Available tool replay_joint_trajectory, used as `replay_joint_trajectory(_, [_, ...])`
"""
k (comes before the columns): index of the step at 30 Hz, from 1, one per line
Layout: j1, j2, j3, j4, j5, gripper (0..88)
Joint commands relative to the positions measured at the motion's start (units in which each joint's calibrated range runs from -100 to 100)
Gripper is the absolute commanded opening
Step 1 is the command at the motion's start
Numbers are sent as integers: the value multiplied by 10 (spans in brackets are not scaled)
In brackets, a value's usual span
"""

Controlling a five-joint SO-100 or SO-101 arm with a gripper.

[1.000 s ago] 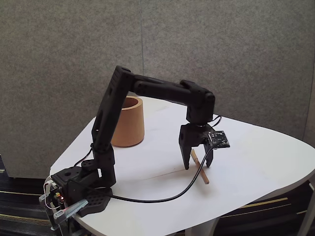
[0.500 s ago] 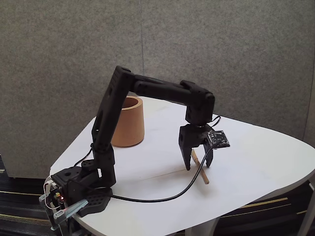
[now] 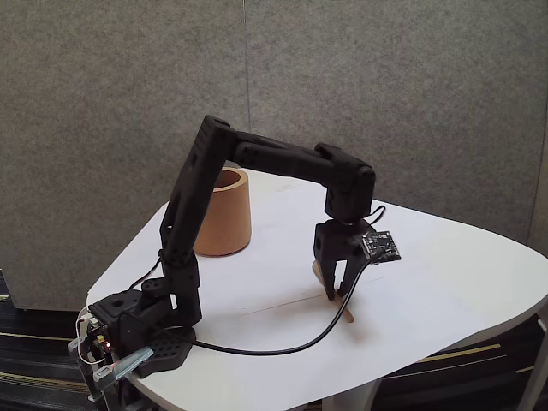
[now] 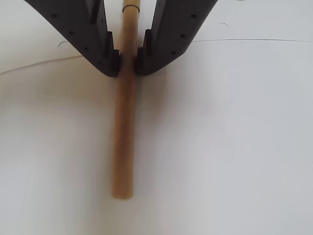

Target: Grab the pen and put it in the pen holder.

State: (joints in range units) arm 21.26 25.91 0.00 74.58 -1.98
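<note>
Here, in the fixed view, the black arm (image 3: 257, 158) is reaching from its base (image 3: 137, 338) at the lower left over the white table (image 3: 445, 274), and its gripper (image 3: 336, 294) is pointing straight down with the tips at the table surface. The two fingers are standing close together around the pen (image 3: 344, 306), which is lying flat on the table. Both ends of the pen are showing past the fingers; its long axis is running from the upper left toward the lower right in this view. The pen holder (image 3: 224, 212) is standing upright near the far left part of the table, behind the arm and well apart from the pen. A black cable (image 3: 282, 347) is curving over the table from the base up to the gripper.

In the wrist view, the pen (image 4: 123, 132) is lying nearly vertical in the picture, with its middle part between the fingers at the top and one end pointing to the bottom edge. The gripper (image 4: 127, 62) is closing on it: both fingertips (image 4: 110, 61) are touching the sides of the pen, or nearly so, one on the left and one on the right. The pen is resting on the table (image 4: 234, 147).
</note>
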Motion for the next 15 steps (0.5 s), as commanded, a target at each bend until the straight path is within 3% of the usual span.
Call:
replay_joint_trajectory(1, [6, -1, 8, 7, -1, 8])
replay_joint_trajectory(9, [4, -11, -4, 64, -1, 7])
replay_joint_trajectory(15, [5, -133, -100, 114, 4, 7])
